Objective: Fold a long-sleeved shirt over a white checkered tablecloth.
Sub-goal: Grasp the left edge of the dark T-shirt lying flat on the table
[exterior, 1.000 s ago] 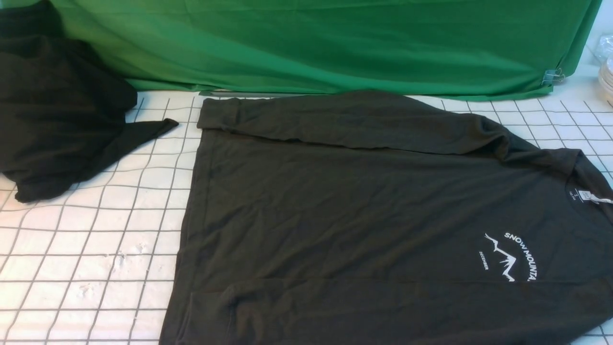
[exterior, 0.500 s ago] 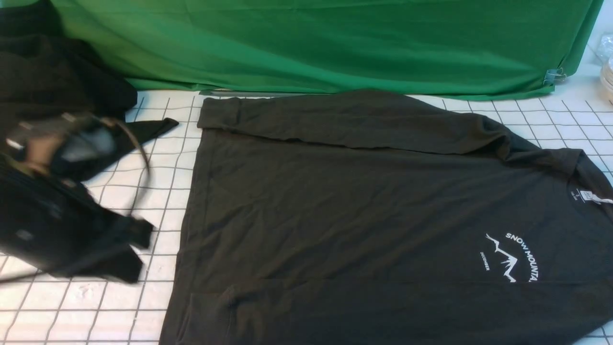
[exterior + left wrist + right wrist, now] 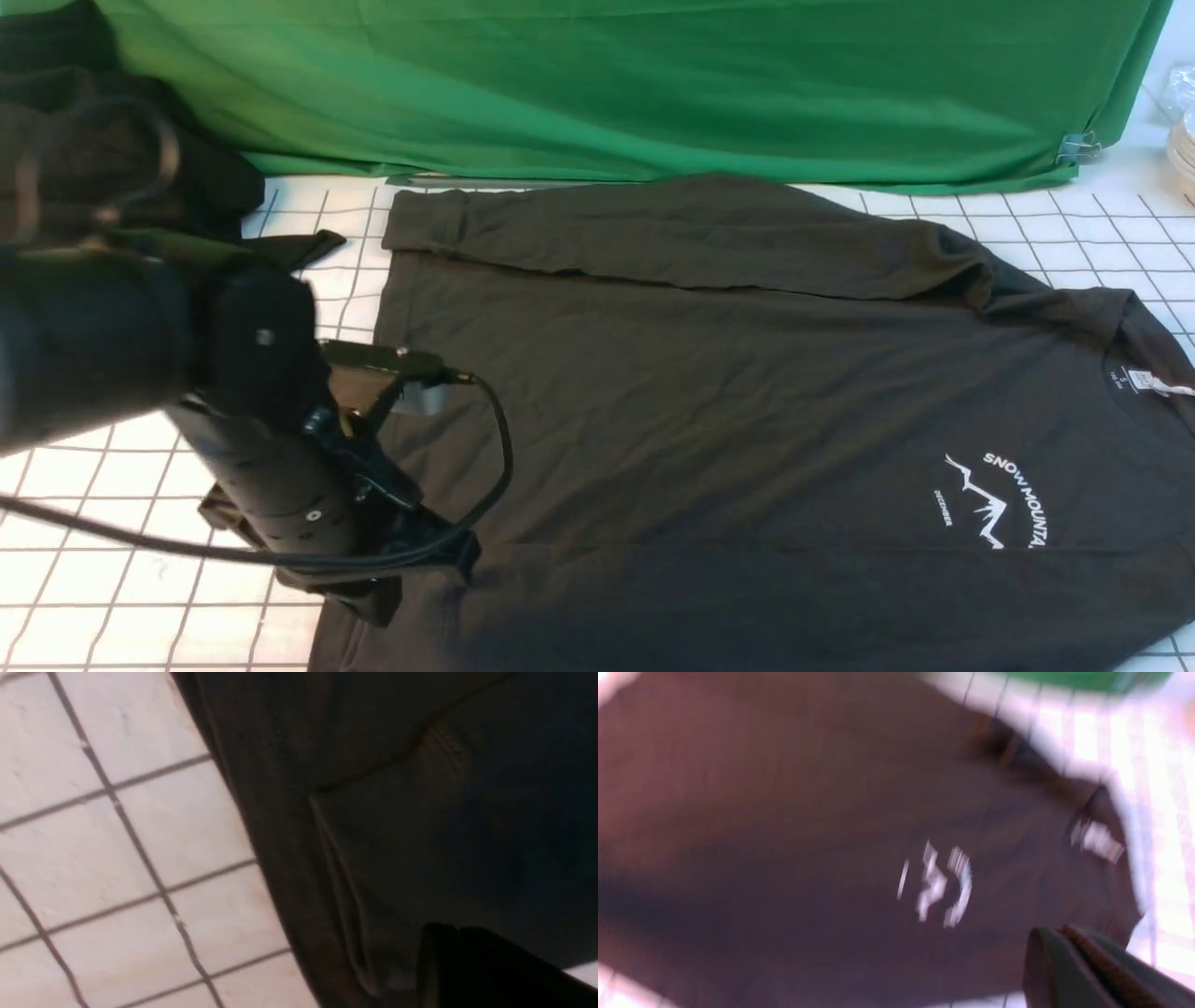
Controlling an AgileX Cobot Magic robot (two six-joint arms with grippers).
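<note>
Long-sleeved shirt (image 3: 709,401) lies flat and chest up across the middle and right of the white checkered tablecloth (image 3: 140,560), and it has not shifted over the last second. What has changed is that the left arm (image 3: 93,355) has swung in from the left edge and now hangs over the shirt's near hem corner, so a fold from the hem end looks about to begin. The left gripper (image 3: 462,956) is low over the cloth just beside the hem edge, but the dark view does not show whether its jaws are parted or pinching fabric. The right gripper (image 3: 1073,947), outside the front view, has just closed on nothing and hovers high off the shirt's near side. The far sleeve (image 3: 672,233) and near sleeve (image 3: 747,597) are already folded in across the body. The white mountain logo (image 3: 994,504) and the neck label (image 3: 1144,381) sit toward the right.
</note>
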